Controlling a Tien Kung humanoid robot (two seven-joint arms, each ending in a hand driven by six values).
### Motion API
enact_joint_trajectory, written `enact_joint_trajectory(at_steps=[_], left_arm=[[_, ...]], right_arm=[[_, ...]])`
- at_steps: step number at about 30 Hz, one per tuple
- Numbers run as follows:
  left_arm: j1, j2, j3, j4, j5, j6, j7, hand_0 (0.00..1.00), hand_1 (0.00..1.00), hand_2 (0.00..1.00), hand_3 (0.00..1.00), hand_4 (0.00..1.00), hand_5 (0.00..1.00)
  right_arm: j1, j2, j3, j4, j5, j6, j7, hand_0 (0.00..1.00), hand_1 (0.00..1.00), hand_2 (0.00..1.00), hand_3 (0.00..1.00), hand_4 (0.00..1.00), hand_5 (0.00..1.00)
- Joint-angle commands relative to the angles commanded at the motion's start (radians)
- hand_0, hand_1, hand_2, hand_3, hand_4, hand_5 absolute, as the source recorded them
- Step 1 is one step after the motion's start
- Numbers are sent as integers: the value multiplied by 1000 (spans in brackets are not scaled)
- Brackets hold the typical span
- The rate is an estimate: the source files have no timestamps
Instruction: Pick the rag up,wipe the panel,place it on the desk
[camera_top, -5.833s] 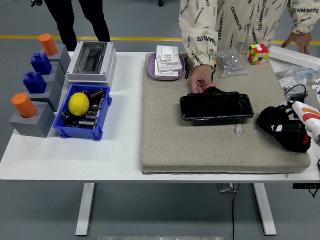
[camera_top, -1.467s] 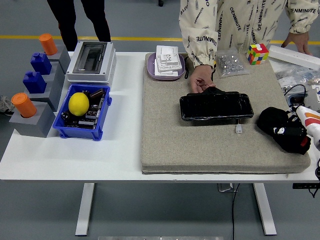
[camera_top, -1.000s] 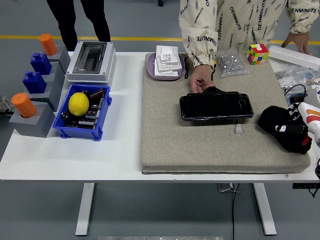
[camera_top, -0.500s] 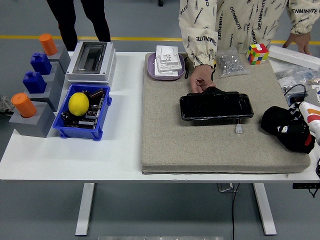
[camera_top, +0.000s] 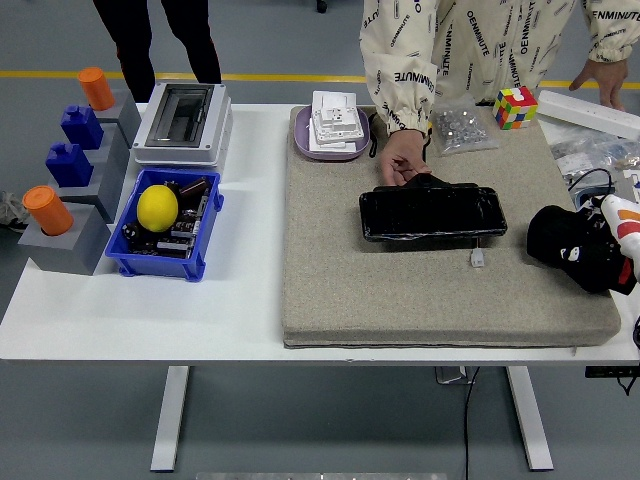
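The glossy black panel (camera_top: 432, 213) lies flat in the middle of the beige mat (camera_top: 330, 270). A person's hand (camera_top: 403, 160) rests on the panel's far left edge, where a small black fold (camera_top: 432, 183) sticks out. I cannot tell whether that fold is the rag. My right hand (camera_top: 572, 248) is a black lump over the mat's right edge, to the right of the panel and apart from it, with its white forearm (camera_top: 622, 222) behind. Whether a dark rag is inside the hand does not show. The left arm is out of view.
A small white connector (camera_top: 478, 258) lies just in front of the panel. At the back are a purple tray with white switches (camera_top: 333, 130), a bag of screws (camera_top: 461, 127) and a colour cube (camera_top: 516, 107). On the left stand a blue bin with a yellow ball (camera_top: 165, 225), a grey box (camera_top: 183, 123) and grey blocks (camera_top: 70, 235).
My right hand has shifted slightly right and toward the far side along the mat's right edge. The panel and the person's hand have stayed put.
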Motion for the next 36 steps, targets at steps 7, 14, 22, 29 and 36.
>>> enact_joint_trajectory(at_steps=[7,14,22,29,36], left_arm=[[0,0,-1,0,0,0,0,640,689,723,565,592,467],[0,0,-3,0,1,0,0,640,689,724,565,593,468],[2,1,-5,0,3,0,0,640,689,725,565,592,468],[6,4,-4,0,5,0,1,640,689,724,565,593,468],[5,9,4,0,3,-1,-2,640,689,725,565,593,468]], right_arm=[[3,-3,-1,11,3,-8,-5,252,315,407,399,998,131],[7,-7,7,27,3,-19,-10,246,308,401,392,998,126],[13,-7,9,58,-4,-28,-27,241,302,397,388,998,125],[42,20,-5,58,-11,-26,-39,244,304,397,391,998,108],[73,57,-24,56,-16,-25,-45,251,303,397,394,998,54]])
